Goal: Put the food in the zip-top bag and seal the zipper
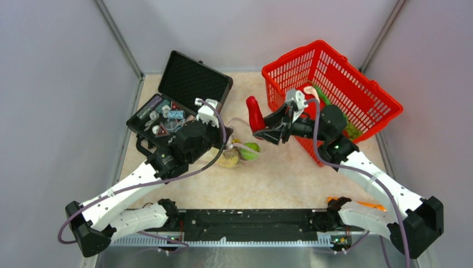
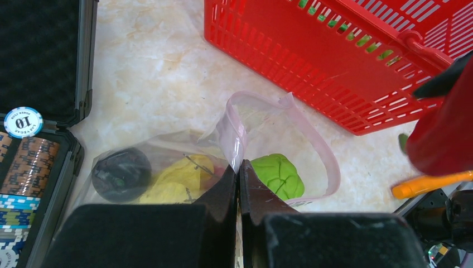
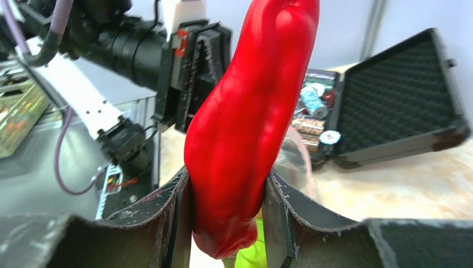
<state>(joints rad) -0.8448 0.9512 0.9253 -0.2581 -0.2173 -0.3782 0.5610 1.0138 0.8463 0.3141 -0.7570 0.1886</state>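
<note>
The pepper [image 3: 245, 111] is a smooth, glossy red toy, long and tapering, so probably light, fairly stiff and a little slick. The right gripper [image 3: 227, 177] pinches it at its thick lower end, 1 finger on each side, and it stands up out of the jaws in the air between the basket [image 2: 312, 50] and the bag [image 2: 167, 146]. A hold that low likely leaves the free end able to lead into the mouth. The bag is thin, crinkly and floppy and would probably collapse unless held by its rim. The left gripper [image 2: 239, 167] has its fingers pressed together on the clear film at the mouth edge, lifting that lip so the pink zipper [image 2: 330, 167] stands in an open loop. The bag lies on the table just beside the case [image 2: 44, 50]. In it are a dark round piece [image 2: 120, 174] and a yellow leafy piece [image 2: 178, 180]. A green piece [image 2: 277, 176] sits at the mouth, and I cannot tell if it is fully inside. The basket holds more green food [image 1: 351, 131], half hidden by slats. The open case holds chips [image 2: 30, 162].
</note>
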